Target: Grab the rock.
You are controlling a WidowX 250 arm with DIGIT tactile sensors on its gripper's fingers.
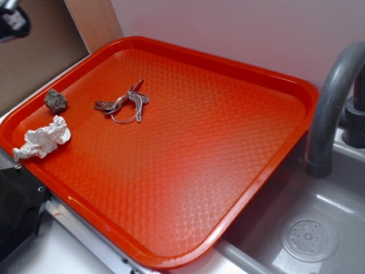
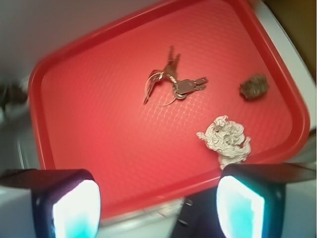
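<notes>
The rock (image 1: 55, 101) is a small lumpy grey-brown stone near the left rim of the orange tray (image 1: 228, 188). In the wrist view the rock (image 2: 254, 87) lies at the right side of the tray (image 2: 89, 148). My gripper (image 2: 156, 208) is open and empty, high above the tray's near edge, well away from the rock. Its two pads (image 2: 77, 210) stand wide apart at the bottom of the wrist view. In the exterior view only a dark part of the arm (image 1: 12, 21) shows at the top left corner.
A crumpled white paper wad (image 1: 43, 138) (image 2: 225, 139) lies next to the rock. A bunch of metal keys (image 1: 122, 103) (image 2: 173, 82) lies toward the tray's middle. A grey sink with a faucet (image 1: 333, 108) and drain (image 1: 308, 237) is at the right. A black object (image 1: 17, 211) sits at the lower left.
</notes>
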